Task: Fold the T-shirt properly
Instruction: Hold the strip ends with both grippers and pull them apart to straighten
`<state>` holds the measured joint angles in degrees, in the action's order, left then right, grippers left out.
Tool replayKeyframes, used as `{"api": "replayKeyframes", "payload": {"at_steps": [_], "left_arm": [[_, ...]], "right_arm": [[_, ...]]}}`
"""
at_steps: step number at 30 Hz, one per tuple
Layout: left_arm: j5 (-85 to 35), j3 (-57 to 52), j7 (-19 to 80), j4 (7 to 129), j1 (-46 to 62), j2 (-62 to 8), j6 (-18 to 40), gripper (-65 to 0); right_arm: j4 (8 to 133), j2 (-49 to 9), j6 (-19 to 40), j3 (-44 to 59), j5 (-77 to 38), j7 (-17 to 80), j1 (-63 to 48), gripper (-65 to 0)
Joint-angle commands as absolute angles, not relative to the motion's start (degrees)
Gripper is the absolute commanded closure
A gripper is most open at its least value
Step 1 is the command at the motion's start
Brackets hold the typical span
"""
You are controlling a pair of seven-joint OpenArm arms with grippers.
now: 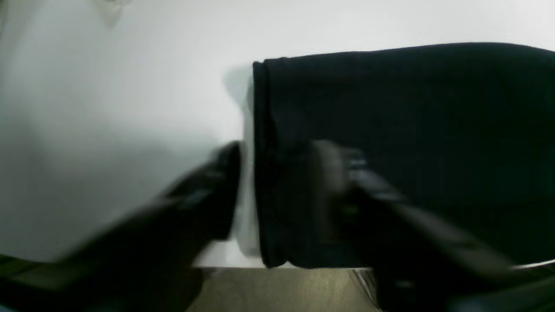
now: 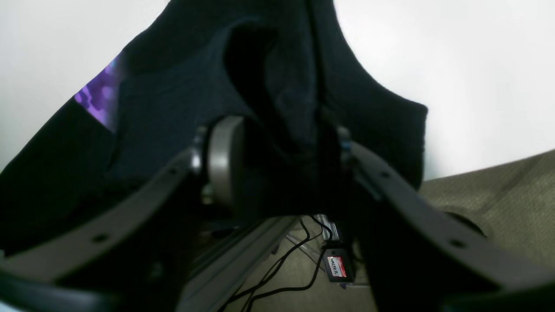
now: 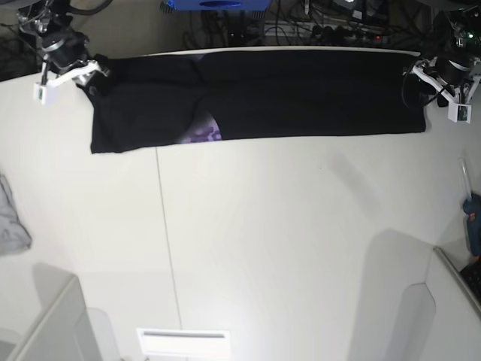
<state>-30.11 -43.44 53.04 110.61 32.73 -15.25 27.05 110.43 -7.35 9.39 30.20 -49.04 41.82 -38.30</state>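
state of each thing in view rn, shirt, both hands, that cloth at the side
T-shirt: folded into a long band at the table's far edge, purple print peeking out
left hand: open, straddling the shirt's end
right hand: open, shirt between its fingers
grey cloth: crumpled, apart

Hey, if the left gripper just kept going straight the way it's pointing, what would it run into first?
Most likely the T-shirt: the left gripper has its jaws astride the shirt's folded edge, with black cloth directly ahead. The view is blurred, so depth is uncertain.
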Motion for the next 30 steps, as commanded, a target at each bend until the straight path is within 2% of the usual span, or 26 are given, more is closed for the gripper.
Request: {"api": "replayKeyframes", "payload": {"at_steps": [1, 3, 5, 7, 9, 11, 12, 14, 15, 16, 17, 22, 25, 30], "left_arm": [[-30.5, -44.0, 52.1, 111.3, 33.2, -16.0, 26.9, -36.7], [-30.5, -44.0, 52.1, 111.3, 33.3, -16.0, 26.9, -43.4], [-30.5, -44.1, 52.1, 111.6, 33.6, -16.0, 26.9, -47.2], [-30.7, -44.6, 52.1, 111.8, 33.6, -16.0, 26.9, -46.4], [-30.9, -46.7, 52.1, 111.8, 33.6, -14.9, 27.2, -42.5], [-30.9, -48.8, 51.9, 111.9, 33.2, -13.2, 27.2, -33.6], [-30.9, -49.5, 51.9, 111.9, 33.1, -12.6, 27.3, -25.2], [-31.0, -49.6, 51.9, 111.9, 32.7, -11.9, 27.3, -5.1], [-31.0, -49.5, 52.0, 111.8, 32.0, -11.7, 27.3, 0.0], [-31.0, -49.5, 52.0, 111.4, 31.5, -11.5, 27.3, 0.0], [-30.8, -49.5, 52.0, 111.3, 31.1, -10.9, 27.3, 0.0], [-30.4, -48.7, 51.9, 111.3, 28.4, -8.7, 27.2, 0.0], [-27.0, -44.8, 51.7, 110.7, 27.7, -8.3, 26.9, 0.0], [-18.9, -41.0, 51.6, 105.1, 24.6, -7.1, 26.9, 0.0]], "right_arm": [[111.2, -7.8, 9.5, 30.8, -49.5, 40.7, -38.8, -26.9], [111.4, -7.8, 9.5, 30.9, -49.5, 40.7, -38.8, -26.4], [111.5, -7.8, 9.5, 30.9, -49.5, 38.4, -39.2, -26.4], [111.6, -7.8, 9.5, 30.9, -49.5, 34.2, -40.2, -26.4], [111.6, -7.8, 9.9, 30.8, -49.5, 28.4, -41.5, -26.4], [112.0, -7.9, 12.1, 30.6, -49.5, 24.3, -42.2, -26.1], [112.2, -7.9, 14.5, 30.5, -49.5, 23.4, -42.2, -24.5], [113.0, -8.0, 19.6, 30.2, -49.5, 24.5, -41.8, -16.5], [113.2, -8.0, 21.9, 30.0, -49.5, 25.6, -41.3, -9.9], [113.2, -7.9, 24.0, 29.9, -49.5, 27.2, -39.9, -1.4], [112.8, -7.9, 24.4, 29.3, -49.5, 29.6, -38.5, 0.0], [108.1, -8.1, 24.4, 29.0, -49.5, 38.8, -30.9, 0.0], [105.7, -8.3, 24.4, 29.1, -49.3, 40.1, -28.3, 0.0], [100.7, -8.0, 24.4, 29.1, -40.5, 40.1, -24.3, 0.0]]}}
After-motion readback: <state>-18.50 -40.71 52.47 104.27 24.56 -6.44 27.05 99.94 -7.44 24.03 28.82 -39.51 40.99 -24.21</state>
